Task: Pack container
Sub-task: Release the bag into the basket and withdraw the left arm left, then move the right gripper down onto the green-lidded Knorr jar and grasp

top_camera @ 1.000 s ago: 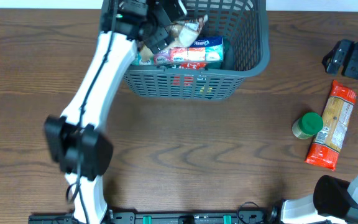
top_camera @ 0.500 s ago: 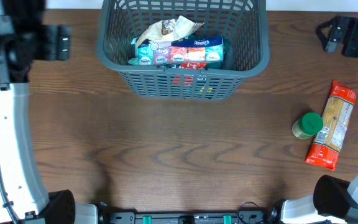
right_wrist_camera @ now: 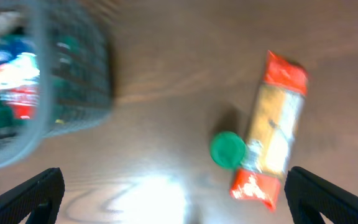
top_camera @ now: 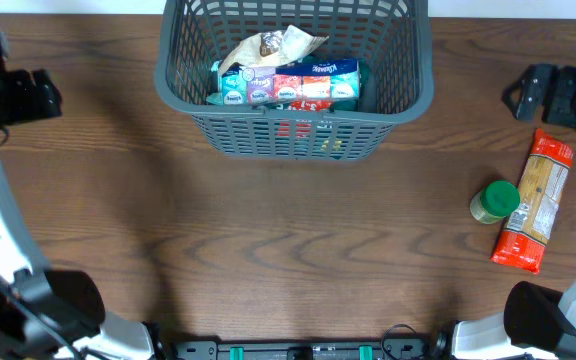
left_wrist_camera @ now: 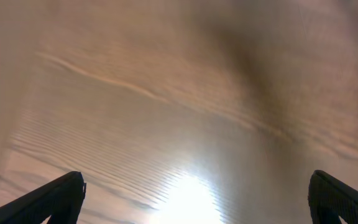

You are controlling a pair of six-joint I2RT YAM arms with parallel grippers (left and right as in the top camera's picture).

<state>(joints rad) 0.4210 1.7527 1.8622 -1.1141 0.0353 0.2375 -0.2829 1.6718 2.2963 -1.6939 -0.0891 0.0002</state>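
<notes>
Left tool (left_wrist_camera: 197,198), right tool (right_wrist_camera: 179,190) open, container (top_camera: 298,136) between

Dark wood-grain table (top_camera: 288,250) with a bright light glare.

I see a dark wood-grain table (top_camera: 288,260) carrying the container (top_camera: 293,135) at its far edge. At my right, a green-lidded jar (top_camera: 494,201) stands just beside a flat-lying orange packet (top_camera: 535,200).

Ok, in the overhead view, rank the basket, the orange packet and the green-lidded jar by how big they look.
1. basket, by far the largest
2. orange packet
3. green-lidded jar, clearly the smallest
</notes>
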